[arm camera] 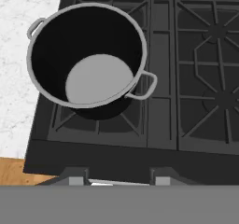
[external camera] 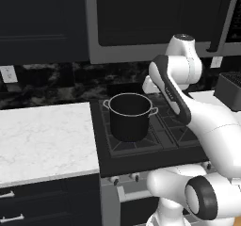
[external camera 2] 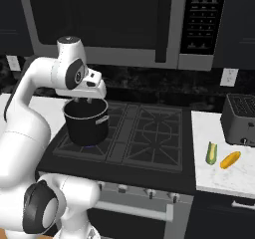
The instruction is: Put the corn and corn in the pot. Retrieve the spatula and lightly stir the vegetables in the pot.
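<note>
Nearest the base, the white arm bends up over the front edge of the stove point(external camera 2: 149, 133) and reaches across its left side. On the front left burner stands the pot point(external camera 2: 87, 121), upright, its pale rim and two grey loop handles plain to see; from the hand view its pale bottom shows with nothing lying in it point(arm camera: 98, 85). Well above the stove, on the near side of the pot, hangs the gripper point(external camera 2: 83, 102), pointing down, with nothing between its fingers; the tips at the bottom of the hand view stand apart, though how wide I cannot tell.

To the right of the stove, on the white counter point(external camera 2: 219, 176), lie the two cobs just beside each other and well apart from the pot: the corn with a green husk point(external camera 2: 211, 153) on the left and the orange corn point(external camera 2: 230, 160) on the right. Behind them, toward the wall, sits the toaster point(external camera 2: 240, 119).
</note>
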Tool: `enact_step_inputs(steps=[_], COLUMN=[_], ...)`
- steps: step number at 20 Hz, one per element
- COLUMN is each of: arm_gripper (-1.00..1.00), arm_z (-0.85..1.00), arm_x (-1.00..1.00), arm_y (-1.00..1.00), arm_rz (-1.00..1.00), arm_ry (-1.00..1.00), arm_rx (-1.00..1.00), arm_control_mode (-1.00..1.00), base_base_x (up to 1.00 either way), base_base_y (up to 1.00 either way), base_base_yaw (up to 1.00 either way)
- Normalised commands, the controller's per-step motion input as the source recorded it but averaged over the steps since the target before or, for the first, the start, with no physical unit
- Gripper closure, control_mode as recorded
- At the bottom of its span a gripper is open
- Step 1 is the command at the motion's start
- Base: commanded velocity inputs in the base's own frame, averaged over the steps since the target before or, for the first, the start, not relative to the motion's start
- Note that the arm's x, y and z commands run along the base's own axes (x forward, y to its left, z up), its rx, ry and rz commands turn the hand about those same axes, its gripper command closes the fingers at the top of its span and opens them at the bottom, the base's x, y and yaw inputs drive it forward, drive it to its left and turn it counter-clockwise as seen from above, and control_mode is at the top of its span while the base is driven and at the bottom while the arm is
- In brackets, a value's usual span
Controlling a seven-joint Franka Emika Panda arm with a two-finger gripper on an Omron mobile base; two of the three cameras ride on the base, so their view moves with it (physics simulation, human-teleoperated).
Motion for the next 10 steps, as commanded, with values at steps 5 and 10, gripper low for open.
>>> enact_step_inputs(steps=[5, 10], arm_gripper=[-1.00, -1.00], arm_z=[0.00, 0.00], arm_x=[0.00, 0.00], arm_y=[0.00, 0.00], arm_rz=[0.00, 0.00], arm_ry=[0.00, 0.00], arm_rx=[0.00, 0.00], arm_control_mode=[1.00, 1.00], base_base_x=[0.00, 0.00], base_base_y=[-0.18, -0.62], base_base_yaw=[0.00, 0.00])
